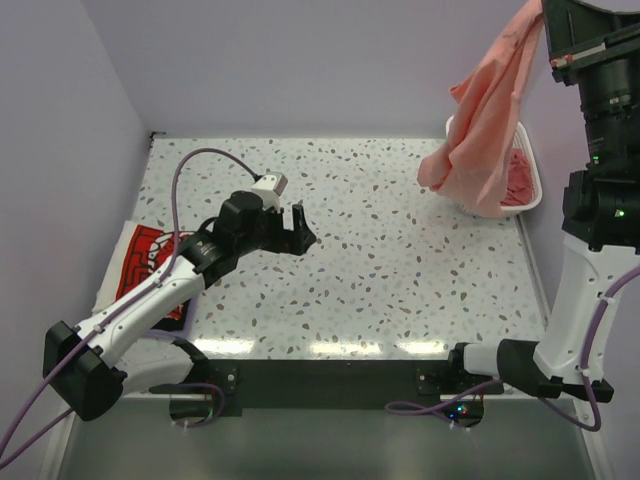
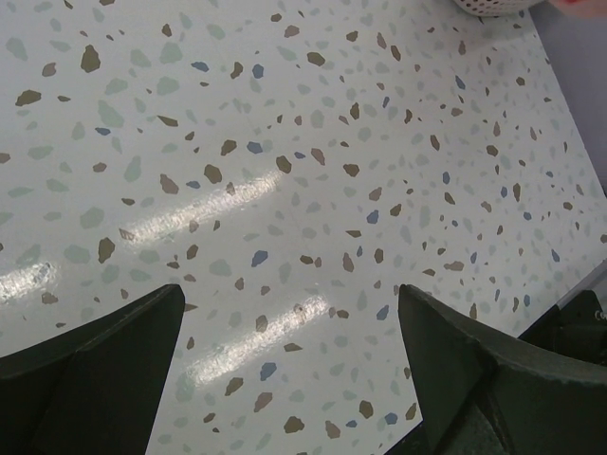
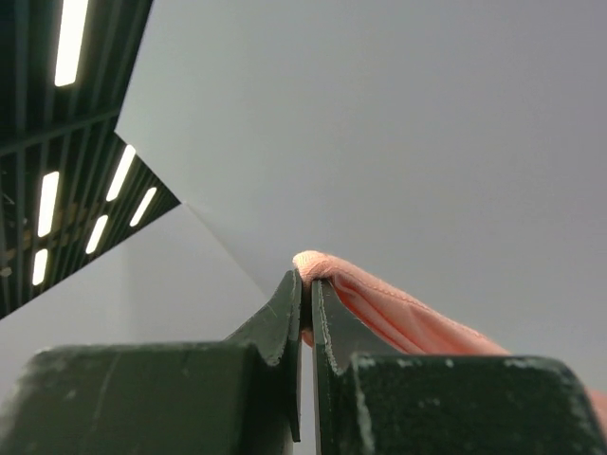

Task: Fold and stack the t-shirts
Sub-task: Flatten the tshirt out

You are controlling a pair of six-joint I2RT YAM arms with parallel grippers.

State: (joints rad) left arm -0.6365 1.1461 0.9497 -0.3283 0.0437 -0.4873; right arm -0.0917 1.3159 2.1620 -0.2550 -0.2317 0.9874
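Observation:
A salmon-pink t-shirt (image 1: 483,120) hangs bunched in the air above the table's far right, and its lower end dangles over the basket. My right gripper (image 1: 547,18) is raised high at the top right. In the right wrist view the right gripper (image 3: 305,280) is shut on a fold of this t-shirt (image 3: 398,313). More pink t-shirts (image 1: 517,175) lie in the basket. A white t-shirt with red print (image 1: 148,258) lies at the table's left edge, partly under my left arm. My left gripper (image 1: 300,230) hovers low over the middle-left of the table, open (image 2: 289,294), with only bare tabletop between its fingers.
A white slatted basket (image 1: 532,205) stands at the far right of the speckled table (image 1: 380,260), and its rim (image 2: 488,8) shows at the top of the left wrist view. Pale walls close in the left, back and right sides.

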